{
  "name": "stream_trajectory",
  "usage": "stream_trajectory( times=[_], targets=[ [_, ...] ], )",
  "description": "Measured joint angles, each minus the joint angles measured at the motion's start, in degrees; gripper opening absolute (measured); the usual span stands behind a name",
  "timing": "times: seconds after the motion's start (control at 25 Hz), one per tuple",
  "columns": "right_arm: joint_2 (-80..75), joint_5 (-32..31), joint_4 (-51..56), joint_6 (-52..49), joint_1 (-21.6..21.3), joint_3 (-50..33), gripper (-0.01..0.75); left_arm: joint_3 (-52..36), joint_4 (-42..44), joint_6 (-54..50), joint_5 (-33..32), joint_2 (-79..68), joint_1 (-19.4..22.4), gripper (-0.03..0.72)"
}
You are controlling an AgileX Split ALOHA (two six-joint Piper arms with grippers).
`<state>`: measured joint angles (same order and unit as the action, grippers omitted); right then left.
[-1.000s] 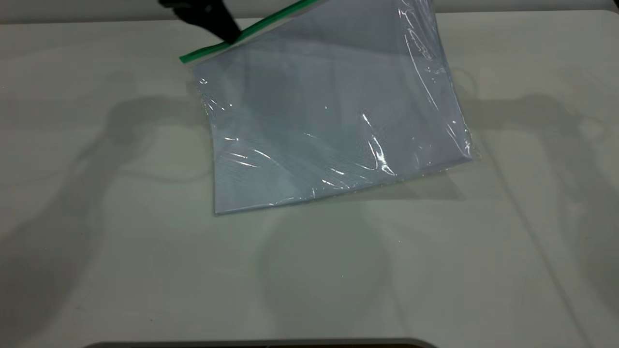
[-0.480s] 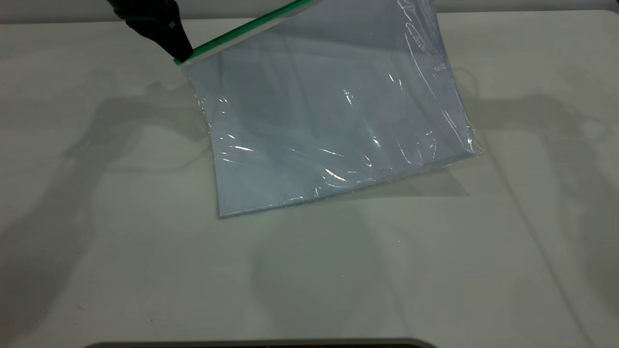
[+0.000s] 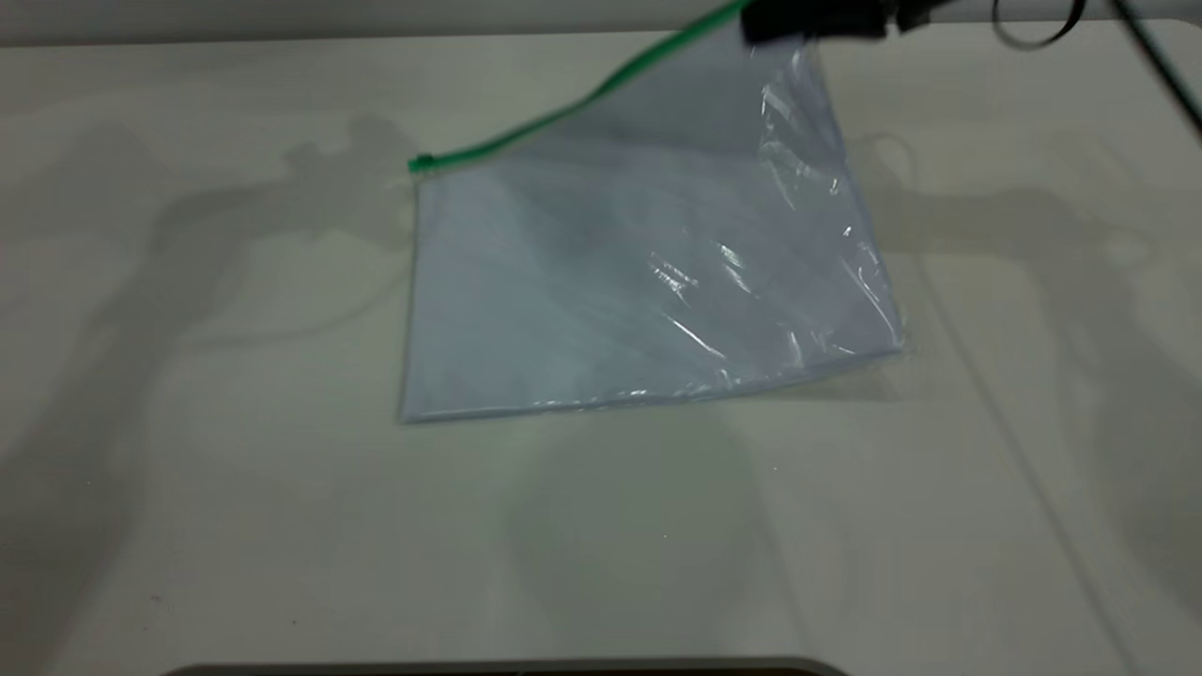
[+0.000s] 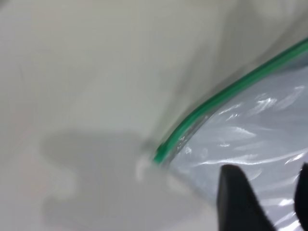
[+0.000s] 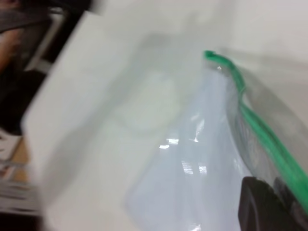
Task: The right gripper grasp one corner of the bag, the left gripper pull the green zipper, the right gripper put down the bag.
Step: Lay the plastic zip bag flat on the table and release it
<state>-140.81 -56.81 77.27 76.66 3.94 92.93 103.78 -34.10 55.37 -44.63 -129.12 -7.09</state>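
Clear, crinkly plastic forms the bag [image 3: 648, 282], a big flat rectangular pouch at the centre of the exterior frame, with pale bluish-white sheets showing through it. Its skin is shiny and wrinkled, and bright glints sit mostly on the right half. The lower edge lies on the white table [image 3: 235, 526], while the upper right corner is raised toward the top of the frame, so the pouch leans at a slant. Along the upper long edge runs the green zipper [image 3: 573, 108], a thin bright green strip that sags in a soft curve from the raised corner down to the left. A small green knob sits at its low left end, close to the table.

At the top right of the exterior frame, the right gripper [image 3: 812, 21] is black and blocky, and it is closed on the raised corner of the bag where the green strip ends. A thin black cable [image 3: 1033, 28] loops beside it.

In the left wrist picture, the left gripper [image 4: 262, 202] shows two dark tapered fingers with a gap between them, standing over the shiny plastic just beside the low end of the zipper and holding nothing. It does not appear in the exterior frame.
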Motion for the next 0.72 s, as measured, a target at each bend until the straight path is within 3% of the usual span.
stream_trajectory(
  times=[0.08,0.2,0.4,0.48,0.56,0.64,0.72],
  targets=[
    [-1.32,4.03,0.0,0.19,0.84,0.0,0.045,0.0,-2.01,0.0,-1.63,2.69,0.0,0.433],
    [-1.8,8.39,-2.86,0.27,1.29,0.0,0.106,0.0,-4.32,0.0,-5.05,6.98,0.0,0.461],
    [-0.08,13.34,-17.64,-8.28,0.07,0.01,0.368,0.0,-8.59,-0.5,-12.33,14.9,0.0,0.463],
    [2.82,9.95,-25.41,-14.72,-1.48,0.01,0.475,0.0,-10.21,-0.71,-15.76,19.24,0.0,0.463],
    [7.82,2.97,-31.91,-22.09,-3.48,0.01,0.536,0.0,-10.8,-1.36,-18.68,24.29,0.0,0.463],
    [12.53,-5.7,-33.75,-28.9,-5.32,0.01,0.559,0.0,-10.92,-2.61,-20.73,29.1,0.0,0.463],
    [17.17,-9.61,-33.81,-33.16,-6.07,0.01,0.56,0.0,-10.8,-4.7,-22.0,33.58,0.0,0.463]
  ],
)
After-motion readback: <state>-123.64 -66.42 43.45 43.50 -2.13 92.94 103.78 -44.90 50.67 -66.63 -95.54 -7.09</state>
